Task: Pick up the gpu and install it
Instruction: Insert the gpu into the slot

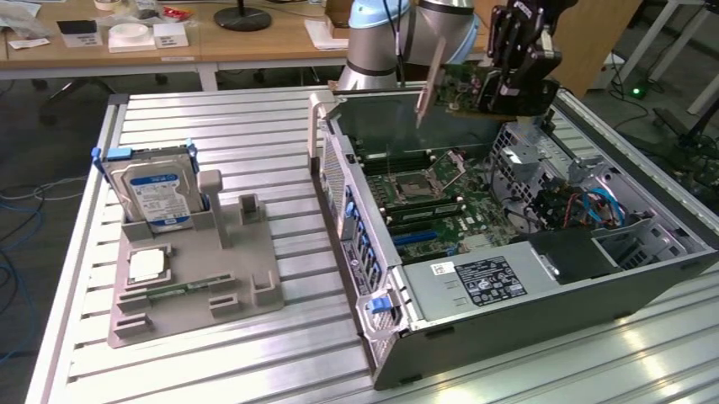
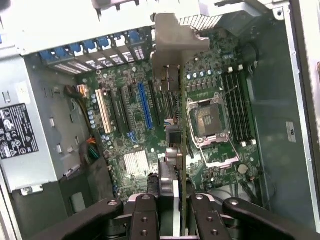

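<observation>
While edge-on over motherboard (image 2: 116, 146), gpu (image 2: 183, 150) in claw (image 2: 173, 201).

1. We noted the gpu (image 1: 459, 84) green, its bracket grey.
2. We noted the gripper (image 2: 174, 194) black.
3. The motherboard (image 1: 444, 215) was green, with one blue slot (image 2: 145, 105) and one white slot (image 2: 103, 111).
4. The hard drive (image 1: 157, 192) wore a blue-and-white label.

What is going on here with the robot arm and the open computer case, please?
The arm's gripper is shut on the gpu and holds it in the air above the open computer case, over the motherboard. The card is not seated in a slot yet. On the gray fixture at the exterior view's left, the hard drive stands upright in its holder.
</observation>
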Robot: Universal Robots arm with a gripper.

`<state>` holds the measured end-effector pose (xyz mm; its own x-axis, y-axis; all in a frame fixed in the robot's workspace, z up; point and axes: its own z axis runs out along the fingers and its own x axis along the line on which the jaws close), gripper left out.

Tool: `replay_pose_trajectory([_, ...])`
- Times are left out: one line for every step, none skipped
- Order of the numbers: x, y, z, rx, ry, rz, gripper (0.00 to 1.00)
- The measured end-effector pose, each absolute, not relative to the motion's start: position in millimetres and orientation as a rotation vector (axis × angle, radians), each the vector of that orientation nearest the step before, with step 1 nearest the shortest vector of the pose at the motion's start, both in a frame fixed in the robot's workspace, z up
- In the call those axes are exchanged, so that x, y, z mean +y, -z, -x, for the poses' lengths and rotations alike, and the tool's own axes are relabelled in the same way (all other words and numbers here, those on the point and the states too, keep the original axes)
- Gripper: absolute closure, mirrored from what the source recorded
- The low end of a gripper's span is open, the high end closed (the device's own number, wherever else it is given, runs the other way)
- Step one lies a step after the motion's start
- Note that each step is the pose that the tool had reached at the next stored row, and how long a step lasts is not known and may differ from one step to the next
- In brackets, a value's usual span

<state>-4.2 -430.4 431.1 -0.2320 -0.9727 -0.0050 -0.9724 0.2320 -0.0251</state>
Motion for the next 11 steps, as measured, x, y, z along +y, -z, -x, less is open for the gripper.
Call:
replay_pose_trajectory([-430.4,-430.1,4.3,2.447,0.028,1.934,0.72])
replay_pose_trajectory([-430.5,-429.0,4.3,2.443,0.027,1.937,0.72])
replay_pose_trajectory([-430.5,-428.3,4.4,2.434,0.024,1.945,0.72])
replay_pose_trajectory([-430.5,-427.5,4.4,2.424,0.018,1.953,0.72])
replay_pose_trajectory([-430.5,-426.1,4.5,2.411,0.015,1.965,0.72])
replay_pose_trajectory([-431.1,-424.8,4.8,2.405,0.011,1.971,0.72])
replay_pose_trajectory([-431.8,-423.7,5.4,2.400,0.007,1.973,0.72])
replay_pose_trajectory([-432.0,-422.5,5.4,2.394,0.001,1.975,0.72])
replay_pose_trajectory([-431.9,-420.7,5.5,2.385,-0.001,1.985,0.72])
replay_pose_trajectory([-431.9,-419.0,5.5,2.371,-0.001,2.002,0.72])
replay_pose_trajectory([-431.9,-417.2,5.6,2.354,-0.002,2.021,0.72])
